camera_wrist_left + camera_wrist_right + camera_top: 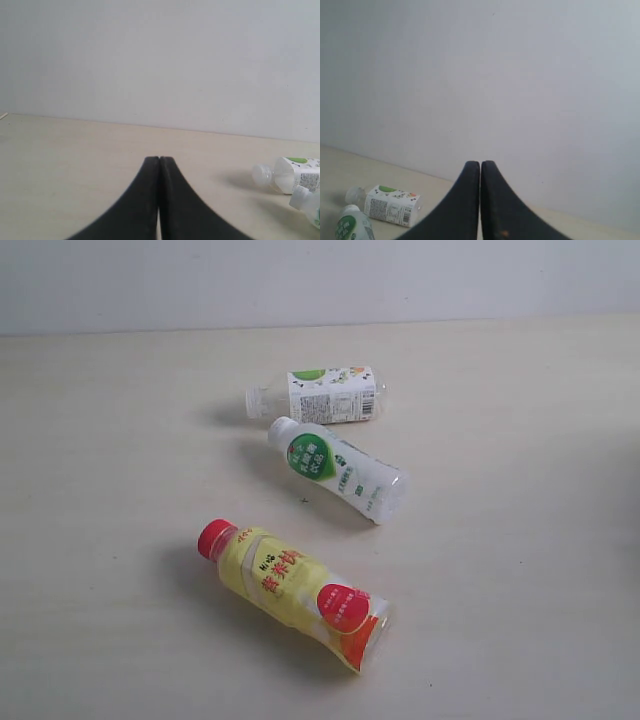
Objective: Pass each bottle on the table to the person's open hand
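Yellow-labelled bottle (290,592) with its red cap lies on its side at lower centre of the exterior view, cap toward the left, base toward lower right. Above it, mid-frame, the white bottle (340,468) with the green round logo also lies flat, angled, and its cap end sits just beside the clear bottle (320,395) with the white-green label; whether they touch, cannot tell. All three rest on the table (520,570). No red-labelled clear bottle and no person's hand show in any view. Neither arm shows in the exterior view. Left gripper (159,159) is clenched, jaws pressed together with nothing between them; right gripper (480,163) is likewise clenched and empty, and both are well apart from the bottles. Nothing looks handed over yet. Risks, as judgement: every bottle is round and lying down, so a jaw landing off-centre would likely roll it away instead of pinching it. Jaws brought down while clenched would shove a bottle, not take it. The white and clear bottles are crowded, so reaching for one could knock or spin the other. The thin plastic may buckle or squirt out under a hard squeeze. With no open hand in view, any release now would drop the bottle.
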